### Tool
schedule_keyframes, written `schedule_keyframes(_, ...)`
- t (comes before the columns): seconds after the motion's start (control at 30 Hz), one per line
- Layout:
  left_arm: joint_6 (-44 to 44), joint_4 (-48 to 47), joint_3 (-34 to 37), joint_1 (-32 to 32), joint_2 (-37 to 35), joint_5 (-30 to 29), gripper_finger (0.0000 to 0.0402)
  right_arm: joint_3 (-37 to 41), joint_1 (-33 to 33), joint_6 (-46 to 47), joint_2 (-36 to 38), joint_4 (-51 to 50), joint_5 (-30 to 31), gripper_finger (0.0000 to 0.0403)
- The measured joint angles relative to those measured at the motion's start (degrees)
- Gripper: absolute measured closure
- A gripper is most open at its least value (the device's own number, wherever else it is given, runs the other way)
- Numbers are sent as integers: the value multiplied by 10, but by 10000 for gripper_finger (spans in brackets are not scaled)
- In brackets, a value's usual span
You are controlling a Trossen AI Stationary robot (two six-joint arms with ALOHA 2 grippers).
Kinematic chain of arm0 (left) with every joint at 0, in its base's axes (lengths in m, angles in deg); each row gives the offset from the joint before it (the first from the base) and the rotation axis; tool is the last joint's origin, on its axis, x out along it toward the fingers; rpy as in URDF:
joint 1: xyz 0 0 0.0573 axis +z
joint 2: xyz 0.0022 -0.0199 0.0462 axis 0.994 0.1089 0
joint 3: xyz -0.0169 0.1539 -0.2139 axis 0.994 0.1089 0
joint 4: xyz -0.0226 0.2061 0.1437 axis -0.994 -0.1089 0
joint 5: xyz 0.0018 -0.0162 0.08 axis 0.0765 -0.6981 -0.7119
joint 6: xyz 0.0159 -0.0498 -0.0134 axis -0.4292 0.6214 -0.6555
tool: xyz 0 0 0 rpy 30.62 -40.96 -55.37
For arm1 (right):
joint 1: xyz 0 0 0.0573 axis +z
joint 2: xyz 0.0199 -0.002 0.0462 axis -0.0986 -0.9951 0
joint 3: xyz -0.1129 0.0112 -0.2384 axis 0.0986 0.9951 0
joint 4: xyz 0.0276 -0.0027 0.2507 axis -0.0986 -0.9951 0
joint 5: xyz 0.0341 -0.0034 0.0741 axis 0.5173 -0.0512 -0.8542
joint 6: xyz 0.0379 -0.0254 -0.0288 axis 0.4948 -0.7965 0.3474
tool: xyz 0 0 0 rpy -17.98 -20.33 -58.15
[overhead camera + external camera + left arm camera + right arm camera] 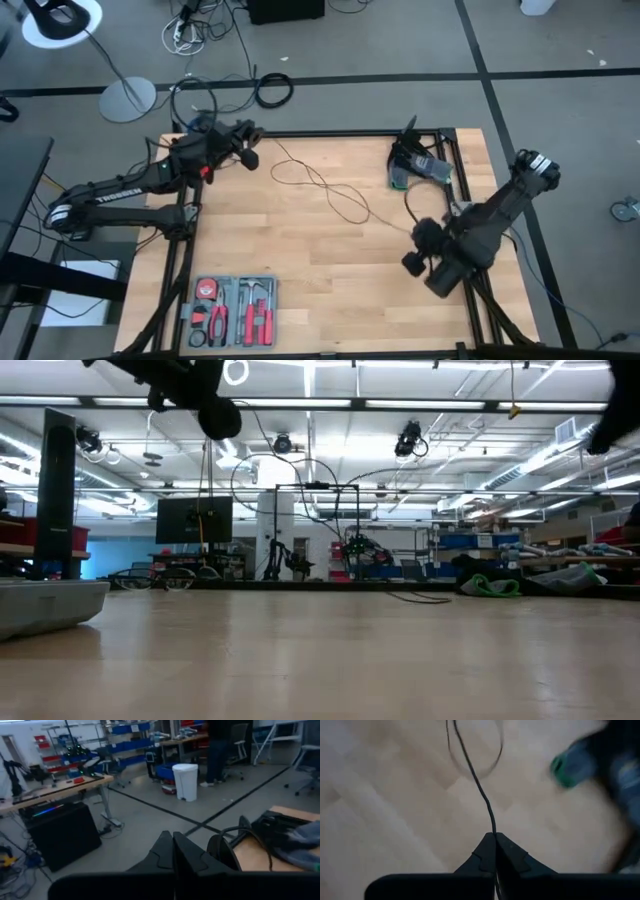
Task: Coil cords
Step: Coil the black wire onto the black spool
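A grey floor (560, 60) crossed by dark lines is seen around the wooden desk (300, 250). A white bin (185, 781) is placed on that floor. Long ceiling lights (400, 403) are switched on above.

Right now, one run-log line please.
left gripper: shut, raised at far-left edge | right gripper: shut on cord | cord: loose loops across table

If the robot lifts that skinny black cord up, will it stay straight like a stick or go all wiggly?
Probably wiggly. The cord lies in loose curls on the table, so it looks floppy and would likely droop. It is very thin, so probably light. The right gripper is shut on it, and a strand that thin might slip.
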Motion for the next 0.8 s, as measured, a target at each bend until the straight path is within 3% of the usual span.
schedule_keyframes(0.13,-18,-19,-27,1,-4,-15,401,85,87,175,-11,82,-10,403)
schedule_keyframes(0.27,-47,-28,-55,3,-8,-41,401,108,179,343,-41,90,-37,403)
schedule_keyframes(0.37,-70,-37,-78,5,-12,-66,401,100,206,349,-55,113,-107,403)
schedule_keyframes(0.43,-79,-36,-92,5,-15,-83,401,88,208,348,-59,105,-116,403)
schedule_keyframes(0.67,-99,-56,-116,8,-24,-131,401,72,216,345,-63,77,-110,403)
schedule_keyframes(0.8,-73,-72,-117,7,-22,-113,401,73,186,334,-67,81,-38,399)
